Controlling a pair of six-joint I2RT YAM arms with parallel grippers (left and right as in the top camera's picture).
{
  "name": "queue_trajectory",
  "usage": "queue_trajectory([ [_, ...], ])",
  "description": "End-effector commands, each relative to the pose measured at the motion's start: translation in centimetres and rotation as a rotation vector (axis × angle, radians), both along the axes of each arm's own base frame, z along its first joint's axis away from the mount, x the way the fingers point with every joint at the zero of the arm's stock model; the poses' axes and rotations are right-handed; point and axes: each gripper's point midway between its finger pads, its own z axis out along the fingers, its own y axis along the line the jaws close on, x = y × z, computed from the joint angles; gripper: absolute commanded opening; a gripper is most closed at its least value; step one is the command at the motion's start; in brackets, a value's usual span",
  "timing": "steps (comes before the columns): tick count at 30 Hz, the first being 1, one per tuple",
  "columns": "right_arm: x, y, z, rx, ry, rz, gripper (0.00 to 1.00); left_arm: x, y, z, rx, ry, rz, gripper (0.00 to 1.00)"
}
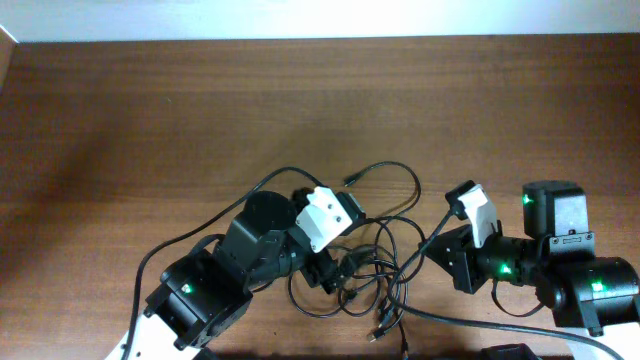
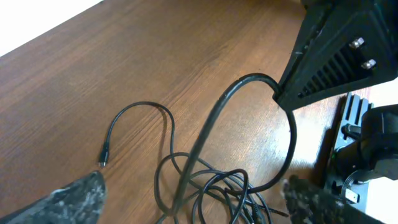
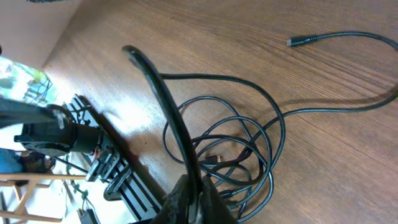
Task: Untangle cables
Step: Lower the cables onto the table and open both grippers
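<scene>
The cables (image 1: 375, 265) are thin black cords lying in a loose tangle of loops on the wooden table between the two arms. One end with a small plug (image 1: 350, 181) trails away toward the far side. My left gripper (image 1: 340, 268) hangs over the left part of the tangle, open, and its fingers (image 2: 74, 199) stand wide well above the loops (image 2: 217, 186) without gripping them. My right gripper (image 3: 193, 199) is shut on one cable strand (image 3: 165, 106), which hangs in a slack loop from the jaws. The bundle of cables (image 3: 236, 149) lies just to the left of it.
Another plug end (image 1: 380, 335) lies near the table's front edge. A thicker black lead (image 1: 500, 325) runs off to the right by the right arm's base (image 1: 590, 290). The table's far edge meets a white wall (image 1: 320, 15).
</scene>
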Motion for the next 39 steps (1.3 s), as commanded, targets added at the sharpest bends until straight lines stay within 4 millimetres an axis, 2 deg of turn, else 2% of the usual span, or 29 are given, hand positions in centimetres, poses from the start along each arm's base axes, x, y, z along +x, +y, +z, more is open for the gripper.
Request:
queue_trajectory([
  [1, 0.0, -0.1, 0.2, -0.003, 0.001, -0.01, 0.22, 0.2, 0.1, 0.2, 0.0, -0.001, 0.012, 0.99],
  [4, 0.2, -0.4, 0.0, -0.02, 0.007, -0.031, 0.4, 0.5, 0.6, -0.4, 0.023, 0.012, 0.047, 0.99],
  [8, 0.7, -2.0, -1.2, -0.096, 0.06, -0.146, 0.54, 2.8, 3.5, -1.5, 0.043, 0.085, 0.331, 0.99],
  [12, 1.0, -2.8, -1.7, -0.129, 0.087, -0.211, 0.56, 3.4, 5.3, -2.3, 0.03, 0.155, 0.5, 0.99],
  [15, 1.1, -3.0, -1.8, -0.135, 0.086, -0.217, 0.56, 3.1, 5.8, -3.0, 0.048, 0.19, 0.524, 0.99],
  [18, 1.4, -3.8, -2.2, -0.163, 0.115, -0.291, 0.56, 3.4, 8.0, -3.9, 0.075, 0.217, 0.672, 0.99],
  [23, 1.1, -4.1, -2.5, -0.178, 0.127, -0.297, 0.56, 3.6, 8.7, -4.1, 0.056, 0.248, 0.739, 0.99],
  [28, 1.6, -4.2, -2.3, -0.171, 0.116, -0.32, 0.56, 3.5, 11.6, -5.5, 0.086, 0.326, 0.857, 0.99],
  [34, 1.8, -4.5, -2.7, -0.193, 0.129, -0.331, 0.56, 4.7, 14.1, -5.8, 0.081, 0.335, 0.957, 0.99],
  [38, 2.0, -4.5, -2.9, -0.196, 0.137, -0.33, 0.56, 5.6, 16.7, -8.2, 0.155, 0.402, 1.054, 0.99],
  [39, 2.1, -4.5, -3.0, -0.197, 0.14, -0.33, 0.56, 5.7, 16.6, -8.5, 0.168, 0.409, 1.038, 0.99],
])
